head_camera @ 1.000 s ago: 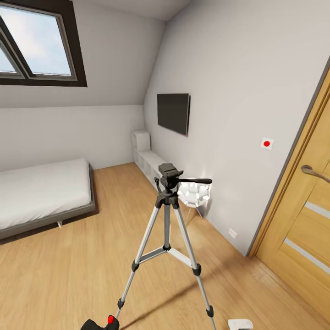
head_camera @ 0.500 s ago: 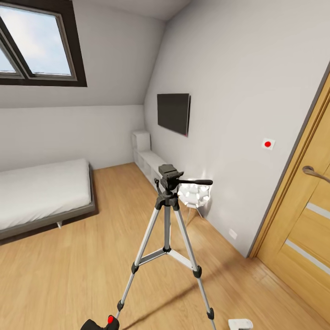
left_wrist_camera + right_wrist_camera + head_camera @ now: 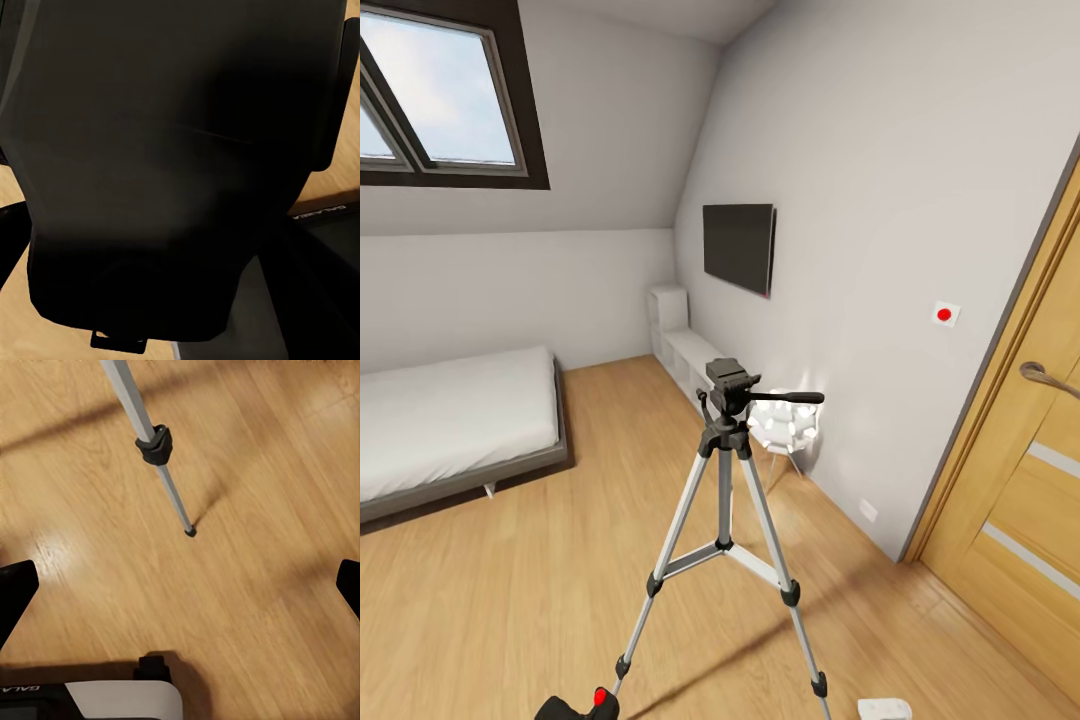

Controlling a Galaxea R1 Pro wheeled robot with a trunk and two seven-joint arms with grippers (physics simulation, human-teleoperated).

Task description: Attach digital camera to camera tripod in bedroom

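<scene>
The camera tripod stands on the wood floor in the middle of the head view, silver legs spread. Its black head is bare and the pan handle points right. At that view's bottom edge, left of the tripod's near leg, the top of the digital camera shows with its red button. In the left wrist view the camera's black body looms close, my left gripper shut on it. My right gripper is open over the floor, near one tripod leg and its foot.
A grey bed lies at the left. The wooden door is at the right. On the right wall hangs a TV. A white bulbous lamp and a low white shelf stand behind the tripod.
The head view has shifted very slightly, so the tripod sits a touch lower. The white part of my right arm at the bottom edge has sunk a little.
</scene>
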